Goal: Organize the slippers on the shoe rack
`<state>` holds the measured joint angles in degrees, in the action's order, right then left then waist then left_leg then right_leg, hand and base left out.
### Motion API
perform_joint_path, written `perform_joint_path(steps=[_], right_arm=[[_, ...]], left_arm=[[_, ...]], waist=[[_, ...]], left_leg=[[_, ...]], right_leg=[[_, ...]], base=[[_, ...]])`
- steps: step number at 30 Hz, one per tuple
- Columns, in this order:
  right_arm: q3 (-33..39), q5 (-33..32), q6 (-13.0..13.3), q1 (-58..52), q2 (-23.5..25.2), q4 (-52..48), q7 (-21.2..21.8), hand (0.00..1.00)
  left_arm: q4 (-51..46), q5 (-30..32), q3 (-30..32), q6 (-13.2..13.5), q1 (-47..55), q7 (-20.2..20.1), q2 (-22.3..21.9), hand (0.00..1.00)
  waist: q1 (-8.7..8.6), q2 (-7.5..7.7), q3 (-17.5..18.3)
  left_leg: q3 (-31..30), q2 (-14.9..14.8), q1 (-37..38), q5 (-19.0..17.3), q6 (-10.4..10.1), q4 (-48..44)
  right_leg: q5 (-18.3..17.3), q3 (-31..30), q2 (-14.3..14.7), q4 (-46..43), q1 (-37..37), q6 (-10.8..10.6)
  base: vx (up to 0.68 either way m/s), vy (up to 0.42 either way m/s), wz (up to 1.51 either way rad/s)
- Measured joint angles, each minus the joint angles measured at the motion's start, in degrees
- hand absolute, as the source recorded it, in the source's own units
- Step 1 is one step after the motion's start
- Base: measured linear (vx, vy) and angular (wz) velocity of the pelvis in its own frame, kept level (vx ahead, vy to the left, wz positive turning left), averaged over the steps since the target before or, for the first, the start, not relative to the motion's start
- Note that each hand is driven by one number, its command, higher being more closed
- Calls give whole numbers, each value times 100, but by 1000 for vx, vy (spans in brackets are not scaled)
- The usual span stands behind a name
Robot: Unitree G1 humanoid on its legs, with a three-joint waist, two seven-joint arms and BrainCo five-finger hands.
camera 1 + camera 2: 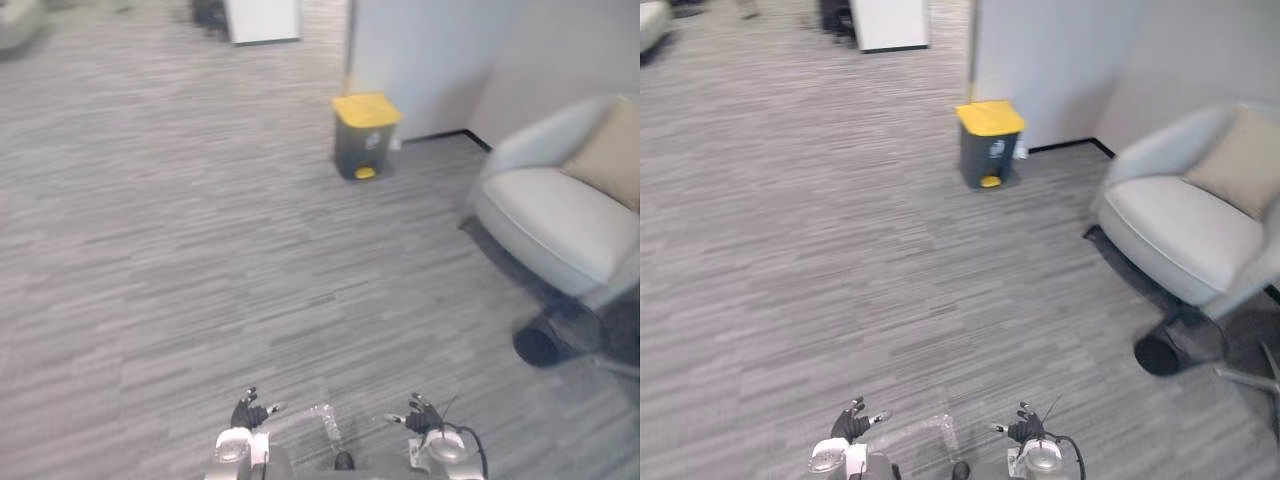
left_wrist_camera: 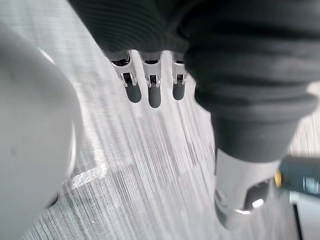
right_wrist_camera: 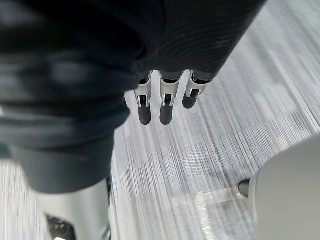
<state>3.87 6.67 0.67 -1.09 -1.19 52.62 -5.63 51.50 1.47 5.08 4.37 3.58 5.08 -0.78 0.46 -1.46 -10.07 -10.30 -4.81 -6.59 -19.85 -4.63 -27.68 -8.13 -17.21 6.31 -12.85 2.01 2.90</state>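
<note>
Can't judge progress from here: left hand point(image 1: 250, 410) and right hand point(image 1: 420, 411) hang spread and empty over grey carpet point(image 1: 200, 250), bin point(image 1: 366, 135) and armchair point(image 1: 560, 215) far ahead.

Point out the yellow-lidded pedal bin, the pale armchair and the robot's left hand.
Dark grey pedal bin with yellow lid point(image 1: 365, 110): left eye view, on the lid's top.
Pale grey armchair point(image 1: 555, 215): left eye view, on the seat cushion.
Left hand point(image 1: 247, 411): left eye view, on its dark cover.
</note>
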Motion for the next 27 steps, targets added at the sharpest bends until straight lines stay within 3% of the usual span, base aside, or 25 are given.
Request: perform_joint_path(steps=[1,2,4,6,10,11,12,13,14,16,18,19,21,24,27], right_arm=[[-2,10,2,-2,-65,-11,0,0],[-1,13,2,4,-118,-10,0,0],[-2,18,-7,-98,-10,-36,12,0],[-4,18,-30,-141,115,-57,10,0],[-11,10,-34,-116,237,-68,12,0],[-11,4,-38,-102,240,-69,10,0],[-12,2,-42,-99,255,-109,9,0],[-10,1,-43,-117,262,-167,9,0],[-6,1,-27,-113,254,-179,5,0],[-16,6,10,-92,239,-35,8,0],[-17,9,62,-53,180,40,6,0],[-54,20,98,50,-13,229,4,0],[-49,20,81,122,-193,459,3,0],[4,-2,51,122,-341,621,-2,0],[23,-4,66,119,-355,685,-2,0]], left_arm=[[48,-38,-5,23,12,3,-48,0],[110,-47,-13,24,1,4,-92,0],[136,-50,-38,21,-12,11,31,0],[141,-49,-53,24,-10,8,117,0],[243,-49,-82,-4,-80,7,152,0],[251,-50,-143,-16,-135,9,150,0],[248,-51,-181,-21,-145,7,151,0],[249,-66,-199,-31,-149,7,124,0],[249,-84,-215,-45,-151,12,97,0],[273,-145,-228,-54,-150,9,116,0],[378,-157,-221,-58,-167,8,163,0],[533,-155,-304,-90,-181,-3,142,0],[550,-151,-429,-94,-199,-5,124,0],[551,-150,-432,-94,-215,-4,190,0],[536,-153,-376,-89,-278,-3,239,0]], waist=[[-1,-126,46],[-3,-219,74],[4,35,156],[35,215,241],[44,305,276],[45,219,238],[44,219,218],[43,214,199],[25,173,183],[27,205,185],[23,212,198],[-9,63,212],[2,-45,213],[11,-13,128],[56,23,26]], left_leg=[[-487,14,59,246,-68,453],[-433,-10,98,534,-215,444],[274,119,270,471,-62,569],[718,167,320,421,42,607],[1650,155,488,450,144,761],[1886,86,511,471,179,781],[2074,68,559,484,195,817],[2311,75,679,487,201,889],[2455,72,772,488,202,934],[2816,50,1116,485,200,1146],[2849,59,1212,486,202,1206],[2855,-32,1286,506,170,1454],[2871,-156,1262,587,70,1508],[2906,-336,1154,642,-19,1090],[2825,-567,825,641,-15,-70]], right_leg=[[-126,-290,81,-118,-86,-163],[-192,-422,93,-172,-91,-247],[-247,-580,-237,-181,-105,-412],[-225,-907,-343,-162,-251,-572],[75,-1082,-447,-103,-578,-847],[198,-688,-486,-114,-715,-834],[227,153,-643,-168,-845,-809],[113,1578,-970,-344,-942,-618],[29,2457,-1267,-596,-981,-481],[-84,3600,-1625,-919,-995,-315],[-28,3656,-1531,-878,-977,-236],[145,3573,-1249,-494,-890,-195],[468,3380,-985,93,-774,-171],[777,3132,-712,871,-495,-109],[858,2698,-531,1149,-326,-92]], base=[[60,393,-143],[114,461,-142],[151,372,-119],[85,289,-117],[87,222,-123],[43,130,-101],[34,80,-103],[36,69,-85],[27,28,-77],[54,-38,-78],[63,-76,-62],[39,-60,-60],[3,-56,-66],[-36,-81,-59],[-47,-59,-69]])
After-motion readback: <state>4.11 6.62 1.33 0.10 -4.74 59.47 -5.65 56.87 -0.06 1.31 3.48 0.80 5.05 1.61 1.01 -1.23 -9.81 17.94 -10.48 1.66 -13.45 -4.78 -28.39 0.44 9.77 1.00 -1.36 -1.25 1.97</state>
